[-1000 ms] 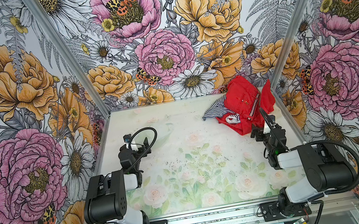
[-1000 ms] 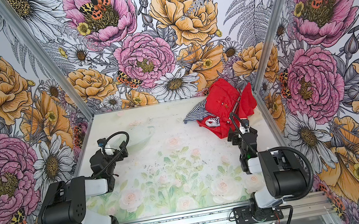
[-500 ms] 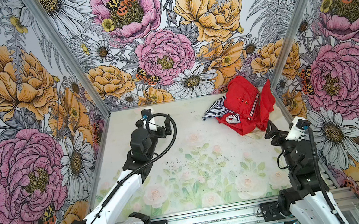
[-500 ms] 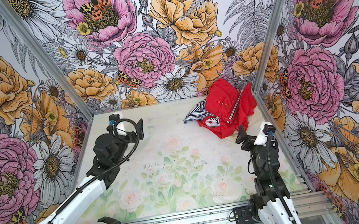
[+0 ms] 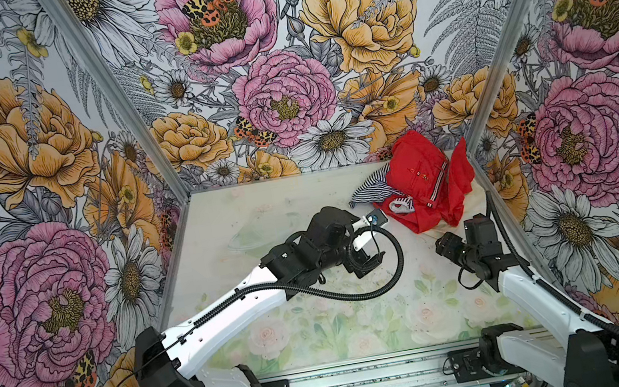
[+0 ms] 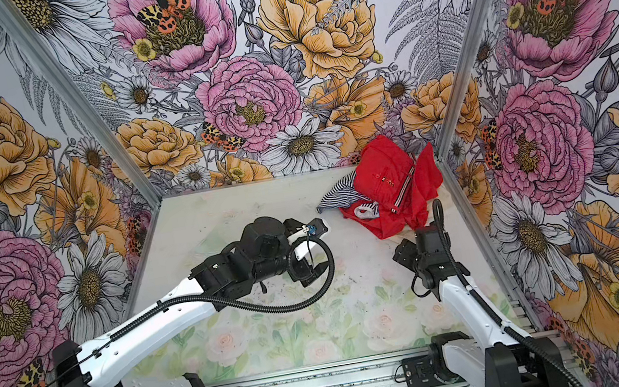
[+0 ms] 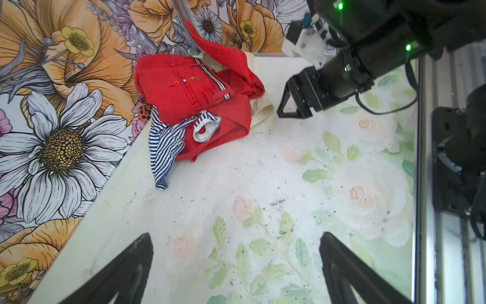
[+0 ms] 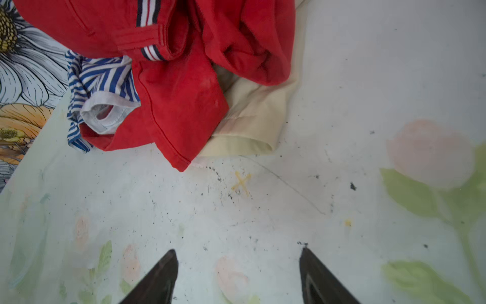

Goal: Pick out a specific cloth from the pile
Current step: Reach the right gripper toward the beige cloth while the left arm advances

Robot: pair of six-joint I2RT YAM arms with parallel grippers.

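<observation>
— So, which step are we on?

— The approach, we'd say; nothing is gripped yet. The cloth (image 8: 252, 118) is in the pile (image 5: 420, 185) at the table's (image 5: 260, 210) back right corner. It is mostly buried under the jacket (image 7: 184, 89), and the striped piece (image 7: 165, 147) is on the pile's opposite side.

— And our tools?

— The left gripper (image 7: 235, 237) is spread wide and empty, well apart from the pile. The right gripper (image 8: 237, 251) has its jaws partly apart and is also empty. It is near the cloth's bare end but not touching it.

— Which way does the cloth lie?

— We see only a cream hemmed end, poking out from under the jacket toward the right gripper. Another cream sliver shows nearer the back corner in the left wrist view. So we judge the long axis runs back to front along the right wall. The rest is hidden.

— What does the next move call for?

— We'd lower the right gripper onto that cream hem and pinch cream only, clear of the red hem just beside it. Then we'd draw it forward so the jacket slides off.
</observation>
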